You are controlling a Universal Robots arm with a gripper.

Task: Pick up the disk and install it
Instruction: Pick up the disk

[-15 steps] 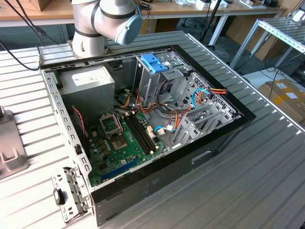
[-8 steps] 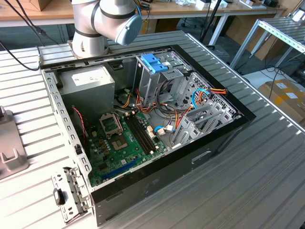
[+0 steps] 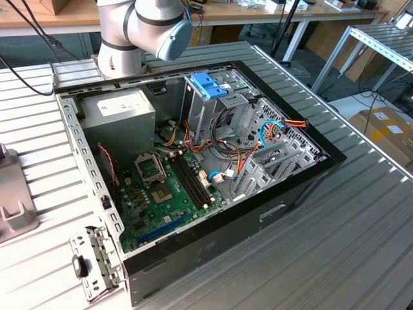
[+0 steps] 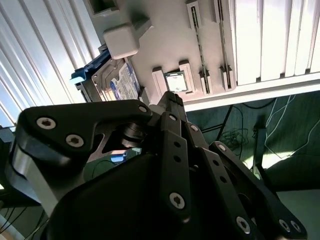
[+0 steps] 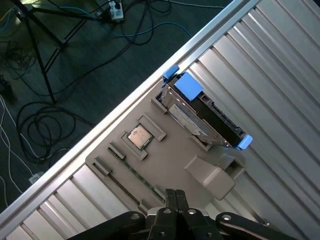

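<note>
The disk [image 5: 187, 117] is not yet picked up or installed, being lodged in the grey holder [image 5: 170, 150] on the worktop [image 5: 280, 60], with the gripper [image 5: 173, 196] closed and empty nearby.

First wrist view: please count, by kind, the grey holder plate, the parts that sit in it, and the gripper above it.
Disk: 1
Square chip: 1
Holder plate: 1
Gripper: 1
Long slots in the plate: what they hold cannot be told, so it is not counted.
Total: 4
</note>
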